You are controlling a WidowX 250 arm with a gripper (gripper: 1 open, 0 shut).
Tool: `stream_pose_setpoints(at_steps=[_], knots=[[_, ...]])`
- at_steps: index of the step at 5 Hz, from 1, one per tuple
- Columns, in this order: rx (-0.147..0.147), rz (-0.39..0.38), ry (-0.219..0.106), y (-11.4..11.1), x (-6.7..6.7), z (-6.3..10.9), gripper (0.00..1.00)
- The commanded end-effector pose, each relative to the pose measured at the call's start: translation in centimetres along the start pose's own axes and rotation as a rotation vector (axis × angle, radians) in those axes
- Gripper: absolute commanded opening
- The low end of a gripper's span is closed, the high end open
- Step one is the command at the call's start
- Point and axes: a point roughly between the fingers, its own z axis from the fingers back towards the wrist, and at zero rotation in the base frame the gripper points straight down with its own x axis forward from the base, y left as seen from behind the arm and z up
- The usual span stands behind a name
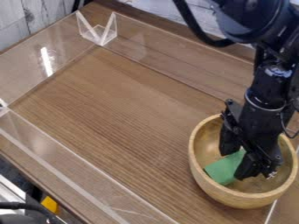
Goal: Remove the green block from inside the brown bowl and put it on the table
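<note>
Jaws point(254, 166) still partly open, closing around the block point(228, 166) at its upper-right end; that end itself partly hidden behind the black fingers. Pointed straight down into the bowl point(205, 140), presumably because a vertical approach clears the thick rim. Grip being taken across the narrow width, judged the only span the jaws could close on.

Block inside the bowl, on the floor left of the jaws, not yet on the desk point(128, 105). Green face up, lying flat or slightly tilted against the curved wall; cannot tell which. Long axis running from the bowl's lower-left wall up toward its centre, free end pointing lower-left.

Bowl near the desk's right side. Open wood surface left of the bowl, suitable for placing. Clear walls point(70, 171) further left, along the desk edges.
</note>
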Motion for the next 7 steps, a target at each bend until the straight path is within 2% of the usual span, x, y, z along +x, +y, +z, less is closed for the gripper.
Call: stream_pose_setpoints(at_steps=[1, 7], knots=[[0.007, 0.002, -0.033, 0.5, 0.2, 0.7, 0.00], [0.010, 0.046, -0.097, 1.5, -0.6, 1.5, 0.00]])
